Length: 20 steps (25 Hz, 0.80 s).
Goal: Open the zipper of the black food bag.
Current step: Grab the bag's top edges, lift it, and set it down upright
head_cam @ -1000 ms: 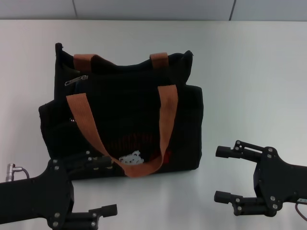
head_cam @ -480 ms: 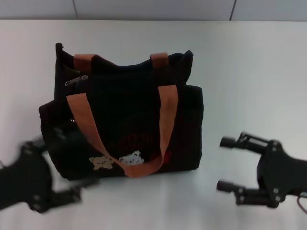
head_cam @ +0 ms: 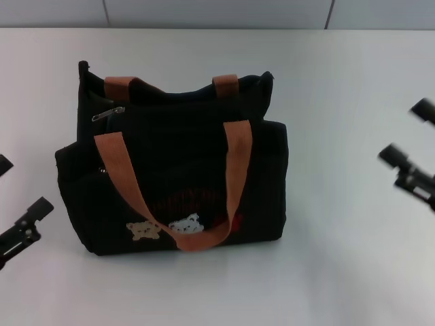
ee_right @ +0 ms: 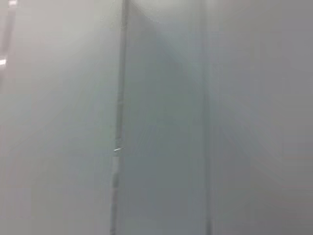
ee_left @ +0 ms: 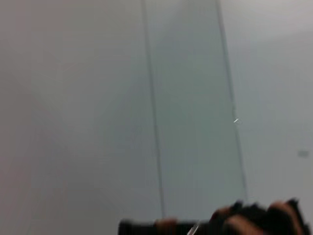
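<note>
Grippers sit at the frame edges, well clear of the bag: left gripper [head_cam: 15, 193] at lower left, right gripper [head_cam: 413, 138] at right, both spread wide, holding nothing. Black food bag [head_cam: 173, 173] stands mid-frame on the white table [head_cam: 340, 272]. Its zipper [head_cam: 107, 114], pull at upper left, looks untouched; opening remains.

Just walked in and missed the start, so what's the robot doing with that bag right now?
Nothing is holding the black food bag at the moment. It stands upright on the white table, its silver zipper pull at the top rim's left end. The left gripper and right gripper sit open at the head view's edges, well clear on either side. The zipper looks untouched.
</note>
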Each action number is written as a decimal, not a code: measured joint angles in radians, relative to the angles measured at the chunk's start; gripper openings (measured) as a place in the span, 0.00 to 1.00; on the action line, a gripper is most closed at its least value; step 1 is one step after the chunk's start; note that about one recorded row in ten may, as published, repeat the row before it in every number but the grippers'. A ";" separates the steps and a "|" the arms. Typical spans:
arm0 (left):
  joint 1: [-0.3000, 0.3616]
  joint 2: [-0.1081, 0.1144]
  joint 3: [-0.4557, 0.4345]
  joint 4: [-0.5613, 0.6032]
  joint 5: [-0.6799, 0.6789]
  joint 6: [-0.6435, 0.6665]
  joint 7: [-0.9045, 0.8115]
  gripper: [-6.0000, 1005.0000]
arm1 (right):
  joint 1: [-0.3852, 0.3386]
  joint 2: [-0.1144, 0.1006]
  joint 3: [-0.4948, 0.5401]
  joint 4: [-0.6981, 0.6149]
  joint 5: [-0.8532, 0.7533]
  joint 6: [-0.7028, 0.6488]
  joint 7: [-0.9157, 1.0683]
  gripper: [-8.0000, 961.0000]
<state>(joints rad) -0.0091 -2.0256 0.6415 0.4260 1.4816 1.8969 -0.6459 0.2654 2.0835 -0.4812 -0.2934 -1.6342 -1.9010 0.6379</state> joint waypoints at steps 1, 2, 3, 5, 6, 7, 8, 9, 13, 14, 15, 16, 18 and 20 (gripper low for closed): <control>-0.005 -0.007 0.000 -0.006 0.011 -0.051 0.002 0.80 | 0.000 -0.001 0.035 0.025 0.014 0.014 -0.002 0.87; -0.005 -0.007 0.000 -0.006 0.011 -0.051 0.002 0.80 | 0.000 -0.001 0.035 0.025 0.014 0.014 -0.002 0.87; -0.010 -0.015 0.001 -0.006 0.018 -0.072 0.002 0.79 | 0.001 -0.002 0.045 0.031 0.015 0.018 -0.003 0.87; -0.023 -0.029 0.002 -0.007 0.034 -0.103 0.002 0.78 | 0.000 -0.003 0.050 0.034 0.016 0.019 -0.003 0.87; -0.039 -0.038 0.004 -0.013 0.049 -0.132 0.000 0.77 | -0.001 -0.002 0.050 0.034 0.016 0.020 -0.003 0.87; -0.039 -0.038 0.004 -0.013 0.049 -0.132 0.000 0.76 | -0.001 -0.002 0.050 0.034 0.016 0.020 -0.003 0.87; -0.050 -0.040 0.003 -0.019 0.054 -0.147 -0.002 0.76 | -0.001 -0.002 0.050 0.034 0.016 0.020 -0.003 0.87; -0.063 -0.041 0.002 -0.035 0.057 -0.164 -0.002 0.75 | -0.001 -0.002 0.051 0.034 0.016 0.020 -0.003 0.87; -0.098 -0.041 -0.005 -0.084 0.058 -0.189 0.007 0.73 | -0.006 -0.001 0.058 0.034 0.017 0.020 -0.004 0.87; -0.102 -0.042 -0.006 -0.088 0.058 -0.193 0.018 0.72 | -0.008 -0.001 0.061 0.034 0.017 0.020 -0.004 0.87; -0.107 -0.043 -0.006 -0.091 0.058 -0.198 0.027 0.71 | -0.010 -0.001 0.065 0.034 0.017 0.020 -0.005 0.87; -0.111 -0.043 -0.004 -0.094 0.058 -0.200 0.032 0.71 | -0.012 -0.001 0.071 0.034 0.017 0.021 -0.005 0.87; -0.127 -0.042 0.001 -0.112 0.063 -0.204 0.047 0.69 | -0.012 0.000 0.074 0.034 0.017 0.021 -0.006 0.87; -0.130 -0.043 -0.001 -0.124 0.061 -0.204 0.077 0.67 | -0.012 0.000 0.078 0.034 0.018 0.020 -0.006 0.87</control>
<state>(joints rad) -0.1396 -2.0684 0.6408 0.3021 1.5422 1.6931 -0.5688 0.2533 2.0831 -0.4034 -0.2592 -1.6167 -1.8814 0.6321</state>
